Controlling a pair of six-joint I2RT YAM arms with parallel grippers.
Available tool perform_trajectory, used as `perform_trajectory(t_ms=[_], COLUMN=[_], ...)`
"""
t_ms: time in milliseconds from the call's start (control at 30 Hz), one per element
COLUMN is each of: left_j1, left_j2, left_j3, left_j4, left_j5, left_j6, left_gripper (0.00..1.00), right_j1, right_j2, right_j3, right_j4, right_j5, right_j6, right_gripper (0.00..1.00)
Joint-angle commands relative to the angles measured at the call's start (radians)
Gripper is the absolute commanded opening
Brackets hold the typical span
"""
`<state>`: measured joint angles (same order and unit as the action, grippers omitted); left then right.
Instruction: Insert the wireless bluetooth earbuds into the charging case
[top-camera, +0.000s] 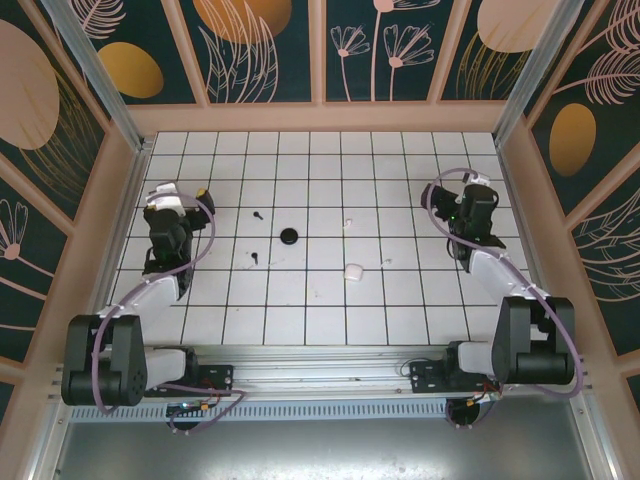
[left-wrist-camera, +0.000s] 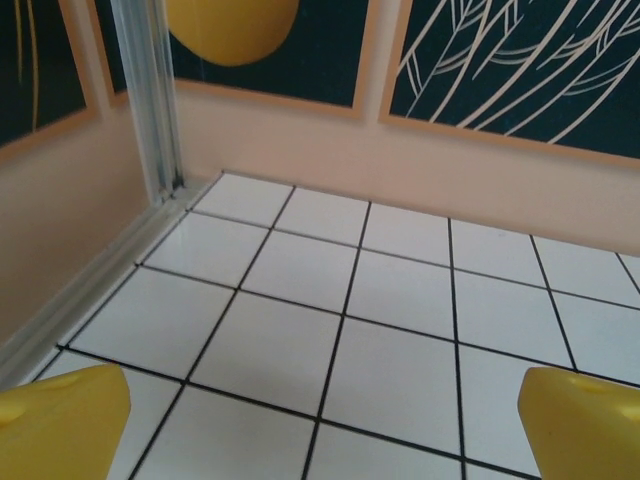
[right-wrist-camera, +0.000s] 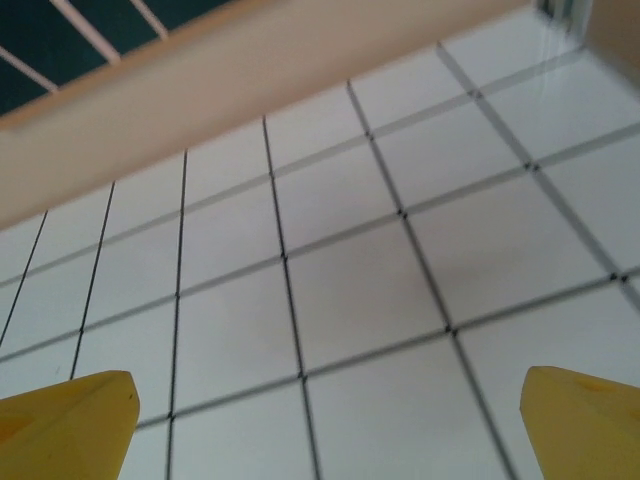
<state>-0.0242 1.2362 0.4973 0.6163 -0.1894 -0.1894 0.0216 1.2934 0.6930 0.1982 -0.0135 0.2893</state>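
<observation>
Top external view: black case (top-camera: 289, 236) and white case (top-camera: 352, 271) sit mid-table (top-camera: 400, 320), too small to see inside. Black earbuds (top-camera: 258, 215) and white earbuds (top-camera: 347, 223) lie loose beside them. Left tool (left-wrist-camera: 325, 405) and right tool (right-wrist-camera: 325, 405) both gape apart, holding nothing.

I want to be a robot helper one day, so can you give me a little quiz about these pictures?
1. True or false: the left claw is shut tight.
2. What colour is the round case? A) black B) red C) green
3. Fill in the missing word: the right claw stands wide ____.

Key: 1 false; 2 A; 3 open.
</observation>
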Motion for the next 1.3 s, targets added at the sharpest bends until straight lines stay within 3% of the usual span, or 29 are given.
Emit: perform_trajectory(t_ms=[0, 133, 267, 367, 500, 767, 1000, 1267], left_j1=[0.004, 0.004, 0.004, 0.003, -0.010, -0.213, -0.434, -0.567], left_j2=[-0.015, -0.015, -0.003, -0.030, -0.109, -0.153, -0.135, -0.093], left_j3=[0.077, 0.165, 0.240, 0.217, 0.161, 0.133, 0.067, 0.060], left_j4=[-0.300, -0.479, -0.648, -0.684, -0.721, -0.773, -0.731, -0.705], left_j5=[0.018, 0.056, 0.209, 0.340, 0.377, 0.365, 0.300, 0.306], left_j6=[-0.104, -0.181, -0.186, -0.200, -0.259, -0.348, -0.447, -0.463], left_gripper=[0.99, 0.98, 0.98, 0.98, 0.97, 0.88, 0.88, 0.82], right_j1=[0.110, 0.261, 0.463, 0.576, 0.671, 0.732, 0.749, 0.778], right_j2=[-0.029, -0.032, -0.036, -0.017, 0.038, 0.173, 0.296, 0.389], right_j3=[0.057, 0.096, 0.100, 0.112, 0.131, 0.200, 0.260, 0.314], right_j4=[-0.376, -0.535, -0.604, -0.637, -0.670, -0.679, -0.718, -0.726], right_j5=[0.003, 0.020, 0.046, 0.056, 0.068, 0.100, 0.102, 0.118], right_j6=[0.129, 0.249, 0.399, 0.468, 0.503, 0.546, 0.587, 0.626], right_gripper=[0.97, 0.93, 0.84, 0.84, 0.84, 0.82, 0.83, 0.78])
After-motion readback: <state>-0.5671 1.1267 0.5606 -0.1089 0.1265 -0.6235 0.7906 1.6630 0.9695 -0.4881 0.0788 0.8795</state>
